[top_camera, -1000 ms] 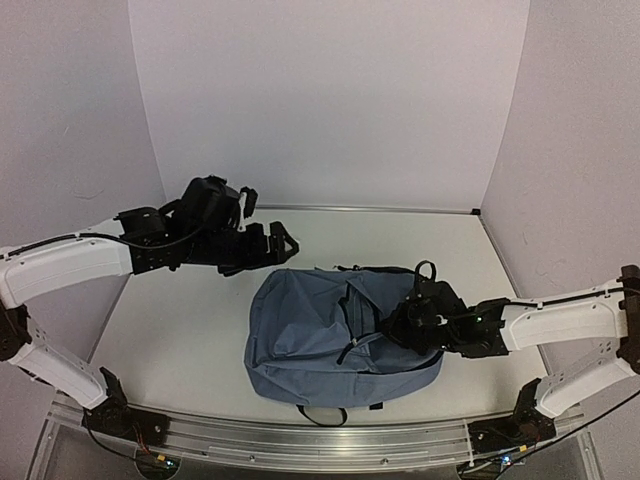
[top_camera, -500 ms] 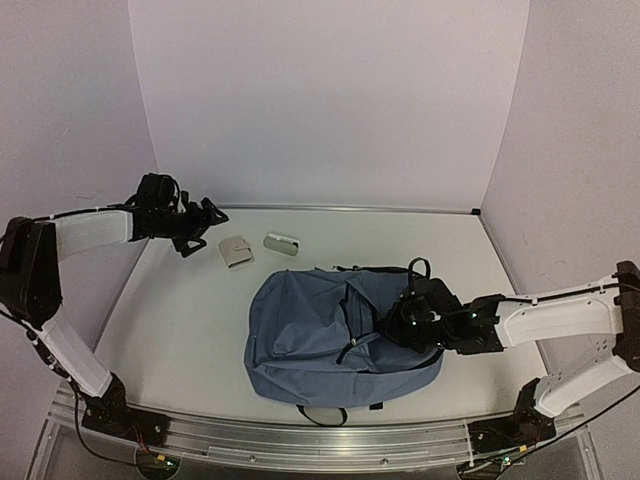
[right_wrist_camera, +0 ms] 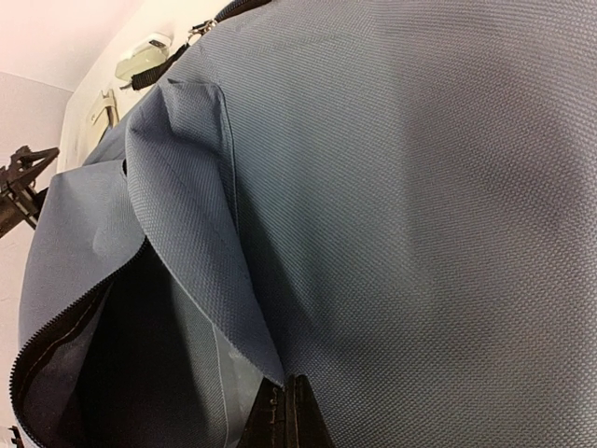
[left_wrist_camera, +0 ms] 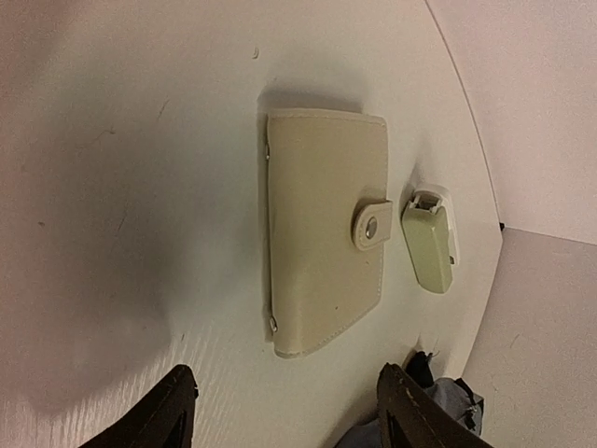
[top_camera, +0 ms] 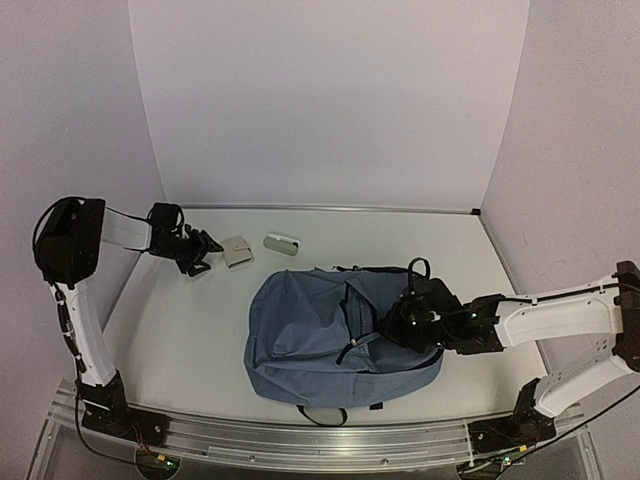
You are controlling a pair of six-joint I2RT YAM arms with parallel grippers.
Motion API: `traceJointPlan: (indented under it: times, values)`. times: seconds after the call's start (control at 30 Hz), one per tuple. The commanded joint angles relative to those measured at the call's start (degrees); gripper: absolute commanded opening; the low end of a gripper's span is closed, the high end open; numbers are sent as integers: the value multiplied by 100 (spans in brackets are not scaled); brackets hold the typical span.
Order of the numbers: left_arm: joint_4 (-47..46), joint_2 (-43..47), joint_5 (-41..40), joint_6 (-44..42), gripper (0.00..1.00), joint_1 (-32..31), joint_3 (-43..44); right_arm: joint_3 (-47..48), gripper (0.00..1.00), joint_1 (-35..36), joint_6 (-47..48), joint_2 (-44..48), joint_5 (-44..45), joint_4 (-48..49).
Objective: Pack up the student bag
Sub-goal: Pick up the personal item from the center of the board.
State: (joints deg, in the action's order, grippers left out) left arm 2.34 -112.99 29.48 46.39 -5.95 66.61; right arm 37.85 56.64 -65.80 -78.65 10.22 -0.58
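My right gripper [right_wrist_camera: 285,418] is pinched tight on a fold of the large dusty-blue soft fabric backpack [right_wrist_camera: 420,187], right at the lip of its unzipped mouth. The dark inside gapes just to the left of my fingers. The cloth looks limp and light, and I judge it will sag and slide rather than lift as a whole. The seamed flap edge is the place to hold, drawn upward to widen the mouth. My left gripper [left_wrist_camera: 284,387] hangs empty, fingers spread wide, just short of a cream snap-tab wallet [left_wrist_camera: 322,229] lying flat on the white table [left_wrist_camera: 112,187]. A small pale green plastic case [left_wrist_camera: 429,238] lies just beyond it, and the backpack's corner is close by that gripper's right finger.
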Motion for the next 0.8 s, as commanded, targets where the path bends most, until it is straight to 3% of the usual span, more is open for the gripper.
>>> traceJointPlan:
  times: [0.0,0.2,0.43,0.53,0.77]
  values:
    - [-437,-362,379,-62,63,29,404,135,0,-46,37,-94,193,-170]
    - [-732,-731,592,61,55,23,498,170,0,-45,48,-153,175,-156]
    - [-454,-1179,749,-58,43,17,927,131,0,-47,44,-129,181,-143]
    - [-388,-1326,724,-35,35,16,1007,98,0,-45,23,-97,192,-137]
    - [-368,-1521,716,91,4,16,1146,55,0,-46,8,-18,216,-138]
